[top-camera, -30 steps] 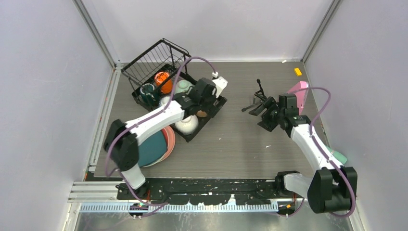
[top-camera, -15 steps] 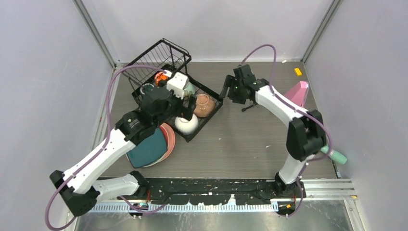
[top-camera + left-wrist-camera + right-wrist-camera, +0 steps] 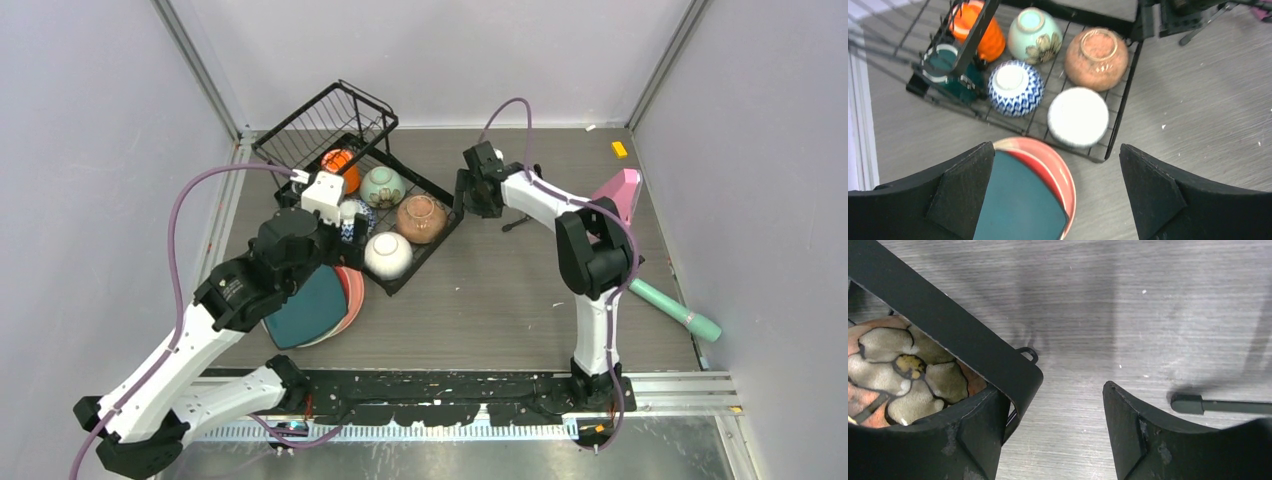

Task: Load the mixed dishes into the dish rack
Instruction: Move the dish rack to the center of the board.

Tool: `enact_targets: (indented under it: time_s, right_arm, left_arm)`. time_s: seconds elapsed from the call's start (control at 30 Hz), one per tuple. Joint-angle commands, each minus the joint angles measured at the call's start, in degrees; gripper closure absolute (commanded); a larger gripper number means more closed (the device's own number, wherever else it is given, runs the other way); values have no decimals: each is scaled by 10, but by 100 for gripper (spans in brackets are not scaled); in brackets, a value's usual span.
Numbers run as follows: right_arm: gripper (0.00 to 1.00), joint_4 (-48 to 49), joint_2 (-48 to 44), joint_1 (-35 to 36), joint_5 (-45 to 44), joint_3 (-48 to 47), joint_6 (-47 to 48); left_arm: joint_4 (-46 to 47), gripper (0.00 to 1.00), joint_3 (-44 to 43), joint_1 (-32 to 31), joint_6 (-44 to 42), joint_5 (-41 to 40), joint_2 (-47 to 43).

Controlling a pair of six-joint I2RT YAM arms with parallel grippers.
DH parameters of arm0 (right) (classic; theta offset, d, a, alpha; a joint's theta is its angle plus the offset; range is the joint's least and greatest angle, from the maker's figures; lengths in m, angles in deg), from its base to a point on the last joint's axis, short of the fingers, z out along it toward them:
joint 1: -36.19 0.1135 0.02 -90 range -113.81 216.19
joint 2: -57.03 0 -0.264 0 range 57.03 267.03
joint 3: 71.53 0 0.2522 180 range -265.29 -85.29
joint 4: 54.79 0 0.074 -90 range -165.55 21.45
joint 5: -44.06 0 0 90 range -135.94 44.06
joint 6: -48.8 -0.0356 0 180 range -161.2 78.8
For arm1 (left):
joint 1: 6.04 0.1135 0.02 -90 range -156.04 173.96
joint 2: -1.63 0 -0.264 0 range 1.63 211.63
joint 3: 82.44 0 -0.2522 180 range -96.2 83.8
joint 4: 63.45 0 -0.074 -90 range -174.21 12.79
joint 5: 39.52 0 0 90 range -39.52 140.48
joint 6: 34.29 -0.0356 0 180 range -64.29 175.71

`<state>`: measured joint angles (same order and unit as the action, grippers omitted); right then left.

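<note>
So, loading is mostly done. The left gripper (image 3: pixel 1055 165) hangs released, jaws wide, with three stacked plates (image 3: pixel 1013 200) directly under it on the table (image 3: pixel 1198 100), not yet racked. Just ahead of it, the rack (image 3: pixel 1124 100) holds two mugs (image 3: pixel 990 37) and four upside-down bowls (image 3: pixel 1078 116). The right gripper (image 3: pixel 1048 390) is parted and grips nothing; the rack's corner lies just beside one finger.
</note>
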<state>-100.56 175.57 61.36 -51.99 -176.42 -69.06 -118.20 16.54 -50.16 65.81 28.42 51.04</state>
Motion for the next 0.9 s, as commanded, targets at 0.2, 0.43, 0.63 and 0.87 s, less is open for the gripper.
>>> enact_targets:
  time_s: [0.2, 0.43, 0.63, 0.87]
  right_arm:
    - [31, -7, -163, 11, -79, 233, 15]
    - [31, -6, -271, 19, -88, 372, -14]
    - [27, -7, -362, 19, -77, 394, -42]
    - [26, 41, -455, 19, -5, 369, -66]
  left_arm:
    - [-92, 0, 79, 3, 157, -122, -99]
    - [-151, 0, 118, 3, 257, -167, -152]
    - [-171, 0, 140, 3, 292, -187, -165]
    - [-221, 0, 159, 12, 376, -185, -135]
